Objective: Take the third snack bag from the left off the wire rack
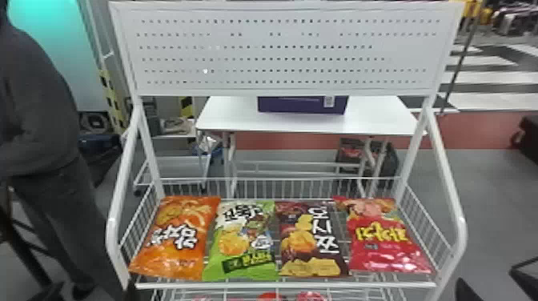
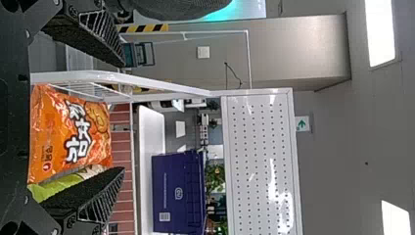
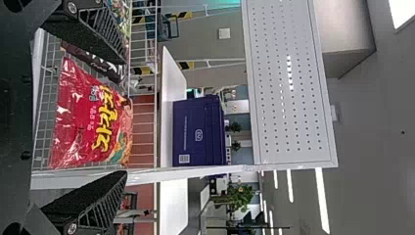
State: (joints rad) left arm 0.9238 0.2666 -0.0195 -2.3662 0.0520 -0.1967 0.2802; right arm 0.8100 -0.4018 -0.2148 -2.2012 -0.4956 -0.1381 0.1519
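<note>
Left gripper: its two fingers are standing wide apart and grasping nothing; it is hanging in front of the shelf, facing the orange bag, with a strip of the green bag showing beside one finger.
Right gripper: its fingers are likewise spread and holding nothing; it is facing the red bag at the other end of the row.
Wire rack: its white basket shelf is carrying four bags lying flat side by side, their tops pointing toward the perforated back panel.
Third snack bag: the dark bag with yellow snacks printed on it is lying between the green bag and the red bag, its long edges touching or slightly overlapping both neighbours.
Step in hand: the approach is only beginning, by my reading; neither gripper is touching any bag, and the target is not yet lifted.
Nearer arm: the right one is looking like the better placed, since it is already facing the bag just beside the target.
Next move: the chosen gripper is needing to shift sideways until it is centred on the dark bag, then come down with the fingers open.
Care needed: the fingers are having to pinch the dark bag alone, since the neighbours are lying so close against it.
</note>
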